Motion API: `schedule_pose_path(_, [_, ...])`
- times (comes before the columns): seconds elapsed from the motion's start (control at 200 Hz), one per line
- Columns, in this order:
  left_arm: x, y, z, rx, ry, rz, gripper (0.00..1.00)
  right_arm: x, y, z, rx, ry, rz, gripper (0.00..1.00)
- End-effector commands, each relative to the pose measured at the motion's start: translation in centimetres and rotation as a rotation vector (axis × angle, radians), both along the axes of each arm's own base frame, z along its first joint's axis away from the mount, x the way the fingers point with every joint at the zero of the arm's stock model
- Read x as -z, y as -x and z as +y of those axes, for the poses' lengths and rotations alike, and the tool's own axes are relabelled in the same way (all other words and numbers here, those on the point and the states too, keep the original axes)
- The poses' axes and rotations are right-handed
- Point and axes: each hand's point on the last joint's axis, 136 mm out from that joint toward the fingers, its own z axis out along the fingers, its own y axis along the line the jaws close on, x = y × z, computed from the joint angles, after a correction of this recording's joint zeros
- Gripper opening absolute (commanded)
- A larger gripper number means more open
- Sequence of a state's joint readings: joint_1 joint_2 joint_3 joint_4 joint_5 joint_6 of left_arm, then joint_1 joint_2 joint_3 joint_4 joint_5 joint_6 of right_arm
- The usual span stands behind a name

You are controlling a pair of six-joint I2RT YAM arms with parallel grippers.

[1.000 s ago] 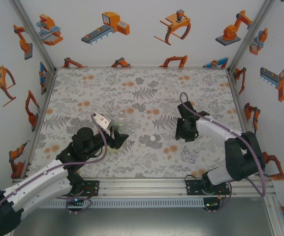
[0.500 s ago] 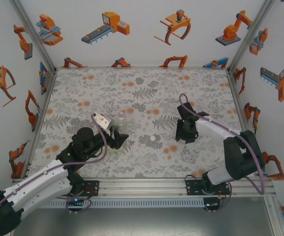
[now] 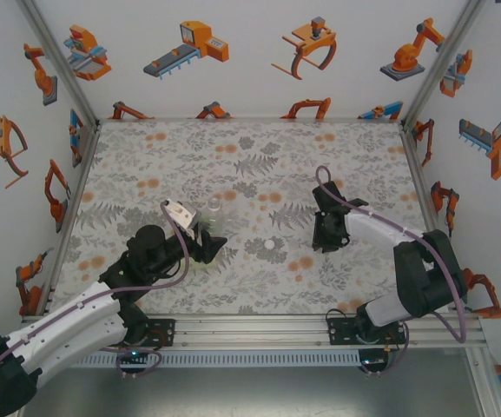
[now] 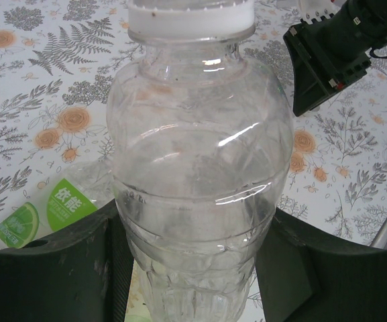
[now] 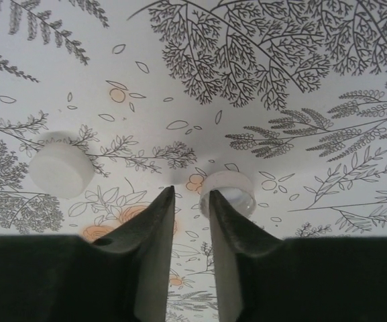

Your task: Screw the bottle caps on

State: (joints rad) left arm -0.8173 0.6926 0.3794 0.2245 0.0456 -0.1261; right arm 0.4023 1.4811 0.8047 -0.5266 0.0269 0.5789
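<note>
My left gripper point(image 3: 208, 239) is shut on a clear unlabelled bottle point(image 4: 193, 154), which stands upright point(image 3: 213, 219) with a white ring around its open neck. A green-labelled bottle point(image 4: 59, 204) lies on the mat behind it. My right gripper point(image 3: 326, 234) hovers low over the mat, its jaws point(image 5: 191, 194) a narrow gap apart with nothing between them. An upturned white cap point(image 5: 232, 191) lies just beyond the right fingertip, touching or nearly touching it. Another cap point(image 5: 62, 169) rests to the left. A loose cap point(image 3: 272, 246) lies between the two grippers.
The floral mat point(image 3: 250, 165) is bounded by white walls with robot pictures and by aluminium rails; the near rail point(image 3: 250, 326) carries both arm bases. From the left wrist, the right gripper point(image 4: 327, 60) shows at the upper right of the bottle.
The right gripper's jaws have drawn closer together over the mat. The left arm and the bottle it holds have not moved.
</note>
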Motion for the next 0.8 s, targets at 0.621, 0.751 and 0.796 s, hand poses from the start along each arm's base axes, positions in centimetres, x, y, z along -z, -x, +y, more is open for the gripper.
schedule_pose_path(0.621, [-3.2, 0.2, 0.9, -0.023, 0.060, -0.057, 0.00, -1.5, -10.1, 6.5, -0.126, -0.068, -0.061, 0.05])
schedule_pose_path(0.751, [-3.3, 0.3, 1.3, -0.035, 0.059, -0.065, 0.00, -1.1, -10.5, 8.3, -0.170, -0.070, -0.030, 0.08])
schedule_pose_path(0.796, [-3.3, 0.4, 1.5, -0.040, 0.059, -0.067, 0.00, -0.9, -10.4, 8.4, -0.168, -0.070, -0.020, 0.10])
